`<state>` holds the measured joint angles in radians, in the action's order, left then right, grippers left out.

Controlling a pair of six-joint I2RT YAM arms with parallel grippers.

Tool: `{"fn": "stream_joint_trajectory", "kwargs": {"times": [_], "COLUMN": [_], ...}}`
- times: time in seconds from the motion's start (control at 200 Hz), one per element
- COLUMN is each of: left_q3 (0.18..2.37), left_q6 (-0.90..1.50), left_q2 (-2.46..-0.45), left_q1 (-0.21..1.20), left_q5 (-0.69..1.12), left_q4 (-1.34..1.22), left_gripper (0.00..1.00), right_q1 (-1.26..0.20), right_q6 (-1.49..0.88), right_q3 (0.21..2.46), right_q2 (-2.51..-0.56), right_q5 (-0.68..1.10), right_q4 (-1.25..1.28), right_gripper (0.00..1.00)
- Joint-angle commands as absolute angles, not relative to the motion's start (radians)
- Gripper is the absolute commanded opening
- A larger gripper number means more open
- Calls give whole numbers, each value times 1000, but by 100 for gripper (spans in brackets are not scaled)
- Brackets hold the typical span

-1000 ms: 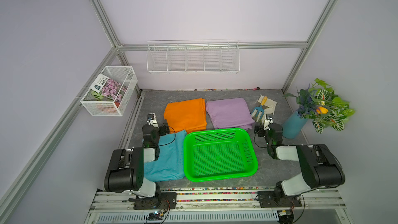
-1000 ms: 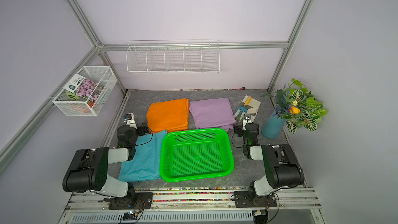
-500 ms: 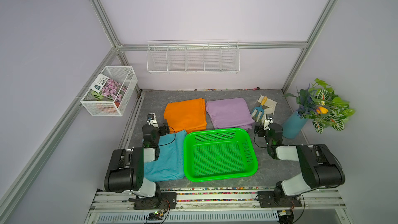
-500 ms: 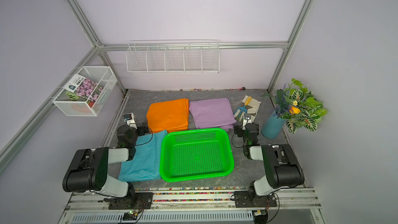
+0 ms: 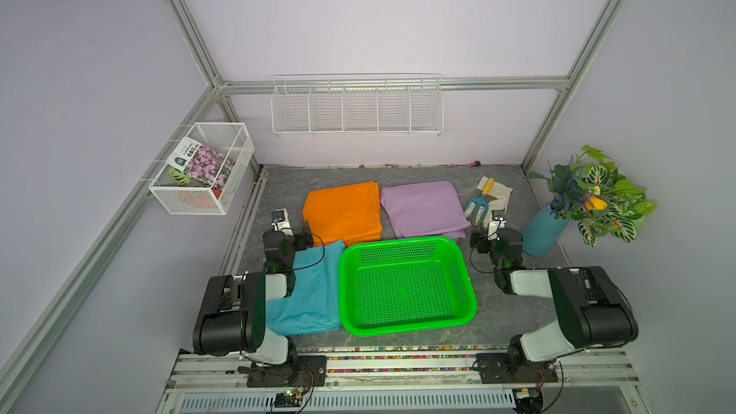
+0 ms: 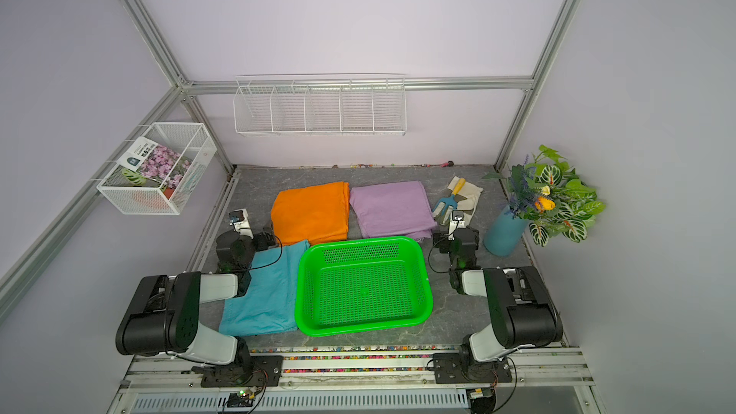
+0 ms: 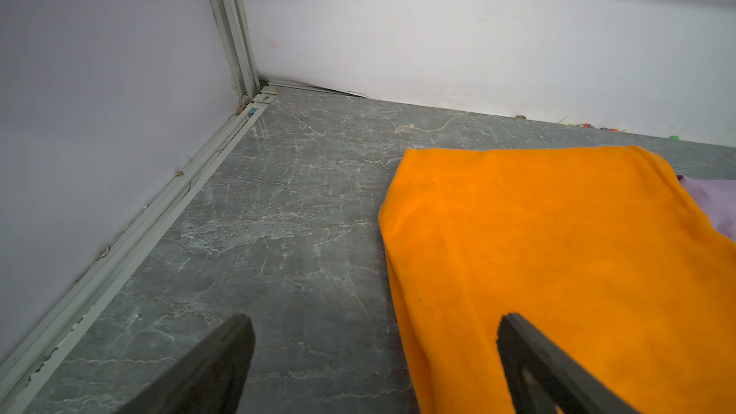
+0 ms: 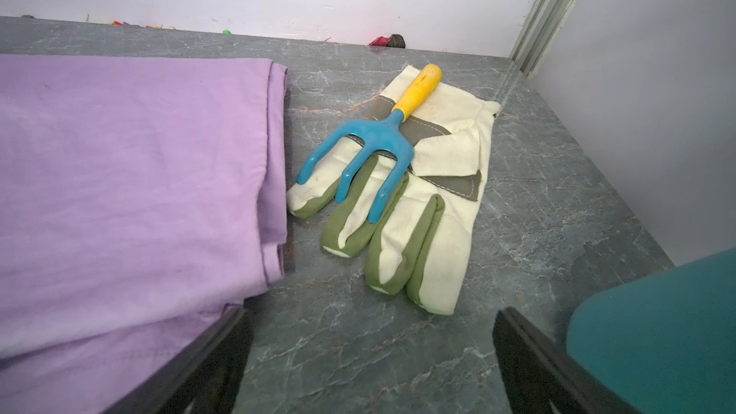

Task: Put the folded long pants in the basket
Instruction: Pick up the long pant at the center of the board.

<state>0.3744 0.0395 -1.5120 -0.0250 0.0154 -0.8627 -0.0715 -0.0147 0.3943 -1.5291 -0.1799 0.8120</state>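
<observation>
The left gripper (image 7: pixel 374 316) and right gripper (image 8: pixel 370 312) are wide open, holding nothing; the green basket (image 5: pixel 402 292) sits at lower centre.

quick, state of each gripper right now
left gripper: open, holding nothing
right gripper: open, holding nothing

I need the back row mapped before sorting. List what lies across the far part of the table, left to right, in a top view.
In a top view: orange folded pants → lilac folded pants → cream gardening gloves → blue vase. The hand fork lies on the gloves, so it gets no place of its own.
</observation>
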Motion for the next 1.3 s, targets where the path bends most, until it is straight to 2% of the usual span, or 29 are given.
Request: {"fn": "stream_joint_trajectory", "kwargs": {"times": [0.0, 0.245, 0.325, 0.46, 0.53, 0.705, 0.92, 1.115, 1.294], "left_q3": [379, 377, 412, 558, 627, 746, 931, 1132, 1224], "left_q6": [29, 34, 41, 34, 57, 85, 211, 279, 312], "left_q2": [-1508, -1502, -1467, -1373, -1339, -1301, -1444, -1651, -1770], "left_q1": [-20, -31, -31, -31, -31, -26, -26, -35, -52], "left_q5": [7, 24, 1, 13, 0, 83, 228, 337, 330], "left_q4": [-868, -871, -780, -469, -350, -194, 10, 179, 234], "left_gripper": [100, 100, 100, 100, 100, 100, 100, 100, 100], "right_q1": [-63, -39, -38, -41, -64, -108, -187, -284, -330], "right_q6": [-34, -43, -50, -18, -23, -109, -200, -213, -253], "right_q3": [413, 410, 423, 496, 551, 691, 1008, 1156, 1279], "right_q2": [-1527, -1517, -1506, -1447, -1418, -1354, -1390, -1430, -1505], "right_q5": [-175, -131, -151, -91, -139, -197, -178, -119, -7], "right_q4": [794, 790, 767, 582, 461, 177, -281, -423, -494], "right_gripper": [99, 99, 99, 99, 99, 99, 99, 99, 98]}}
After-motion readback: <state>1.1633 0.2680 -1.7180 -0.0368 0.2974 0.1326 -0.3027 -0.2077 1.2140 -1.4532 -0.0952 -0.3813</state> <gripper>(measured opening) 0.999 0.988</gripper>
